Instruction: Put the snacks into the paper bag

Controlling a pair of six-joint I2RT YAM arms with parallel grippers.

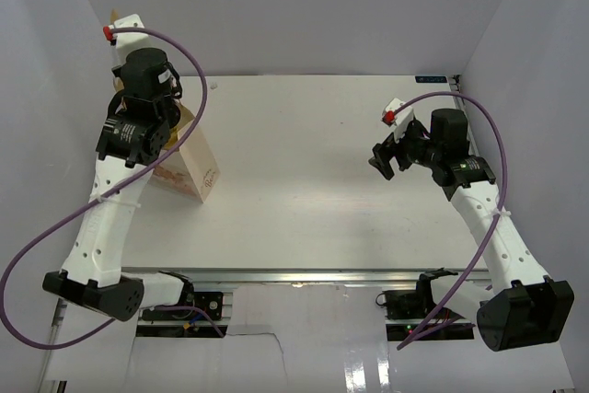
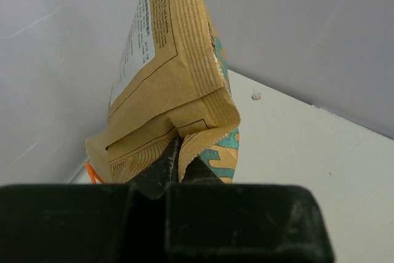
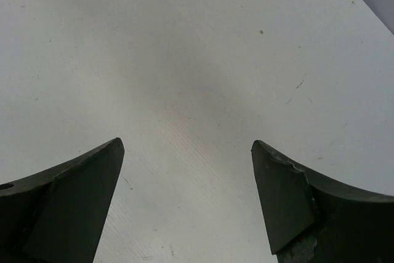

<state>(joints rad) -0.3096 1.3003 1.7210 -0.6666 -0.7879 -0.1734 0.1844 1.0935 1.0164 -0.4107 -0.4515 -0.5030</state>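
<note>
My left gripper [image 2: 180,163] is shut on the lower edge of the large yellow-and-teal chip bag [image 2: 166,72], which stands up from the jaws against the left wall. A bit of orange cord handle [image 2: 91,173] shows low on the left. From above, the cream paper bag [image 1: 195,175] stands at the table's left side, partly hidden under my left arm. My right gripper [image 1: 384,163] [image 3: 188,146] hangs open over bare table at the right, with nothing between its fingers. A yellow snack is partly in view inside the paper bag.
Grey walls close in the table at the left, back and right. The white table [image 1: 304,163] stretches between the two arms. Purple cables loop around both arms.
</note>
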